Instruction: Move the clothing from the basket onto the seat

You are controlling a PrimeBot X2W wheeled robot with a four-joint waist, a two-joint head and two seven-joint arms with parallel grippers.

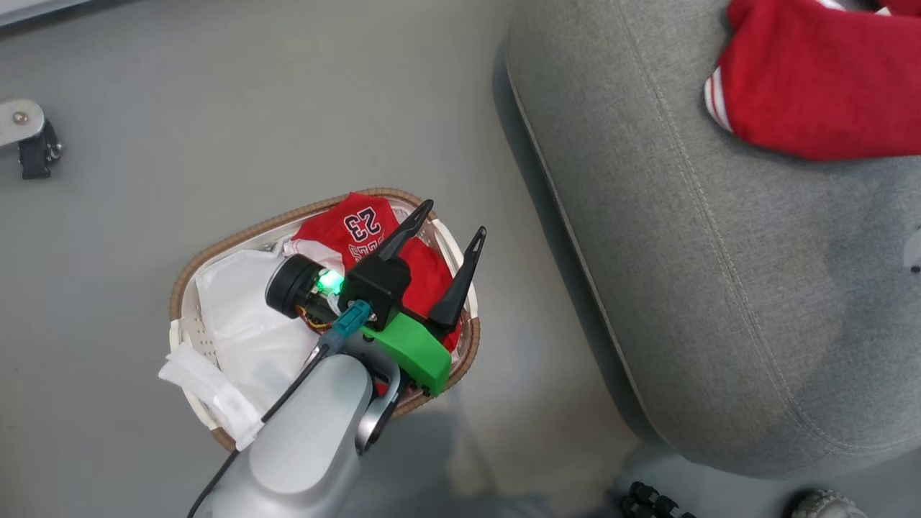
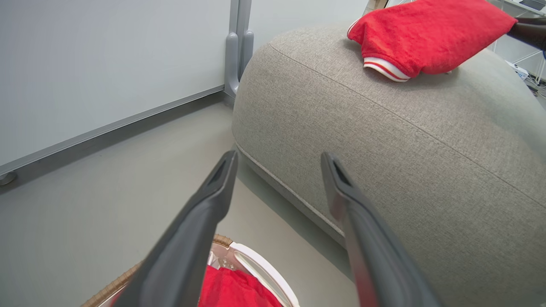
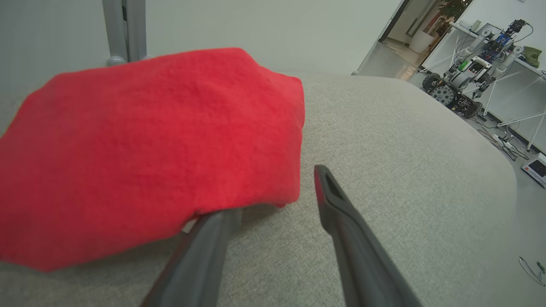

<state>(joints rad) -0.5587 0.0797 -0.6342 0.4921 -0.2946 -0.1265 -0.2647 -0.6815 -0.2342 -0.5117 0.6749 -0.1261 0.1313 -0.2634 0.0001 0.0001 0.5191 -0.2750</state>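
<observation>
A red jersey marked "23" lies in the basket on the floor, partly hidden by my left arm. My left gripper hovers open over the basket's right side, with nothing between its fingers; the left wrist view shows its fingers spread toward the seat. Another red garment with white striped trim rests on the grey seat. My right gripper stands open beside that garment, its left fingertip tucked under the cloth's edge.
A plain white sheet fills the basket's left half and hangs over its rim. A caster stands on the floor at far left. A wall panel with a grey post is behind the seat. Other robots stand far off.
</observation>
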